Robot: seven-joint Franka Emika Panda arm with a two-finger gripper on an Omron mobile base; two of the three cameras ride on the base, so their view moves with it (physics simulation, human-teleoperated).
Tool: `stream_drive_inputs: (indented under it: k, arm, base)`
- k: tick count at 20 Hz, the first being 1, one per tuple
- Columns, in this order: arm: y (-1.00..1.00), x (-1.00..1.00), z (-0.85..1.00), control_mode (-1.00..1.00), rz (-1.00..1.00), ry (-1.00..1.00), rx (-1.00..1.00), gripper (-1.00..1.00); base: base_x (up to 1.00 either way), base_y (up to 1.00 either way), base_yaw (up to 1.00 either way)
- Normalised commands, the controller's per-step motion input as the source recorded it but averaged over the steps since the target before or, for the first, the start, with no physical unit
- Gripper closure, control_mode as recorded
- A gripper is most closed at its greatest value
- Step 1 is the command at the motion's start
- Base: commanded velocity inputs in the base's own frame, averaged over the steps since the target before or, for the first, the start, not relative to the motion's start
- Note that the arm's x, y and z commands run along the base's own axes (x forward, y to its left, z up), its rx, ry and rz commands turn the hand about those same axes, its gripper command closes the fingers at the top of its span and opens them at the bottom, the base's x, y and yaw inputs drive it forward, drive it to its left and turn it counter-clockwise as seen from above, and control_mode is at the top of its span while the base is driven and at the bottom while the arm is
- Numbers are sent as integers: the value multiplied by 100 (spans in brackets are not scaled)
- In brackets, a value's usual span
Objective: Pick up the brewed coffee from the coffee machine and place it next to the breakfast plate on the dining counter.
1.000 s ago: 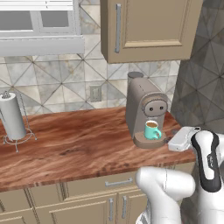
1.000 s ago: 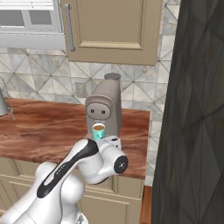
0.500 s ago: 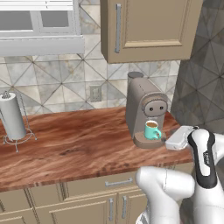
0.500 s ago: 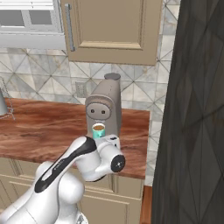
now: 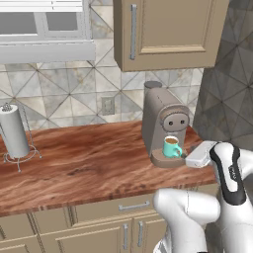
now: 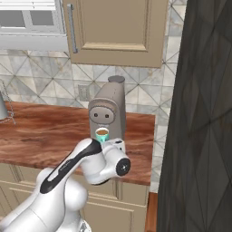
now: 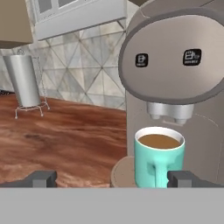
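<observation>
The brewed coffee, a teal mug with light brown coffee, stands on the round base tray of the coffee machine, under the spout, its handle turned toward the hand. My gripper is open wide at mug height, a short way in front of the mug. The mug lies right of the gap's middle, near the right fingertip, and nothing is held. From the left base the white hand of the gripper reaches in from the right toward the mug and machine. The breakfast plate and the dining counter are out of view.
The machine sits on a reddish-brown wood counter against a tiled wall. A paper towel holder stands at the counter's far left. Beige upper cabinets hang above, and a tall dark panel closes the right side.
The hand has crept a little closer to the mug and machine. The jaws stay wide open, and the mug has not moved.
</observation>
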Motion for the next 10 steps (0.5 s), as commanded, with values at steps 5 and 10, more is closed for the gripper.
stream_drive_inputs:
  k: [5, 10]
  arm:
    - [-2, 16, -12, -100, 0, 0, 0, -100]
    - [0, 18, -5, -100, 0, 0, 0, -100]
  base:
    - [0, 0, 0]
    - [0, 0, 0]
